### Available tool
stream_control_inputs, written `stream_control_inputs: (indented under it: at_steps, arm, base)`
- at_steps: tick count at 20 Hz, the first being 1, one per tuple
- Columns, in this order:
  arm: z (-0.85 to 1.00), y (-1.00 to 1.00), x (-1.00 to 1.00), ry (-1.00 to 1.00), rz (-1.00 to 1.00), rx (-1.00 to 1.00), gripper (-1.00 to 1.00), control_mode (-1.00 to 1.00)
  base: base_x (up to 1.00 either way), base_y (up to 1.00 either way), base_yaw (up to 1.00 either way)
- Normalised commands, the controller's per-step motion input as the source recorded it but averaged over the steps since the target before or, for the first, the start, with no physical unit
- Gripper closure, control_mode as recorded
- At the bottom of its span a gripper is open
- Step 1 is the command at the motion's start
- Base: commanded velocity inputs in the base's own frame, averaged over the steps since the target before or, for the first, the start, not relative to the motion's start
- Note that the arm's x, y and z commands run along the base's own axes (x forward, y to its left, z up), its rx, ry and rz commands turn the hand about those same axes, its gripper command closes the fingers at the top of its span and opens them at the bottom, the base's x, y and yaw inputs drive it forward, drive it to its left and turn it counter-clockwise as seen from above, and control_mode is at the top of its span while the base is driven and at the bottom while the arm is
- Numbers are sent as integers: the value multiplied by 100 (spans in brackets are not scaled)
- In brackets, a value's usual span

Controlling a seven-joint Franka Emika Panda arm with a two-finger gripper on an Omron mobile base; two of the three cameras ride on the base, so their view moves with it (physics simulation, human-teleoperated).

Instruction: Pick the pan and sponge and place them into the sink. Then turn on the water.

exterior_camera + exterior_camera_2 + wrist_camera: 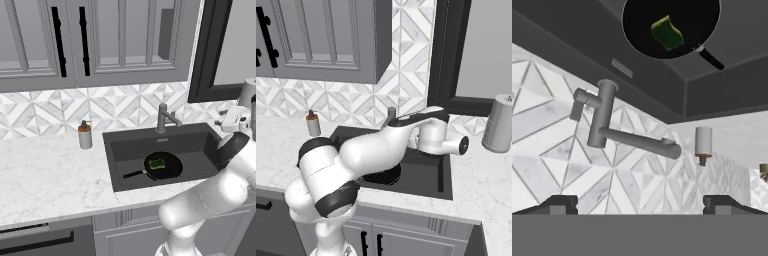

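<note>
You see the white marble worktop (45,180) carrying the dark sink (130,145), set below the patterned tile wall. The black pan (167,167) lies flat on the sink floor, its handle pointing toward the left wall of the basin. The green sponge (158,163) sits inside the pan. The grey faucet (164,117) stands at the sink's back edge, and your hand view looks at it, rolled over. The soap dispenser (85,135) stands on the worktop left of the sink. Your jaws (640,204) are spread wide with nothing between them, near the faucet.
</note>
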Motion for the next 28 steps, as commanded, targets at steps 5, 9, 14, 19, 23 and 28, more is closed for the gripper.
stream_control_inputs:
  at_steps: [5, 9, 14, 19, 23, 28]
  arm:
    - [-43, 45, 40, -1, -3, 0, -100, -100]
    - [-43, 35, 30, 0, -2, 0, -100, -100]
    - [-22, 22, 31, 0, 0, 0, -100, -100]
    - [-13, 32, 30, 0, -1, 0, -100, -100]
    - [-19, 29, 32, 0, 0, 0, -100, -100]
    - [-16, 20, 33, 0, 0, 0, -100, -100]
  base:
    - [0, 0, 0]
    - [0, 0, 0]
    - [0, 0, 0]
    - [0, 0, 0]
    - [0, 0, 0]
    - [0, 0, 0]
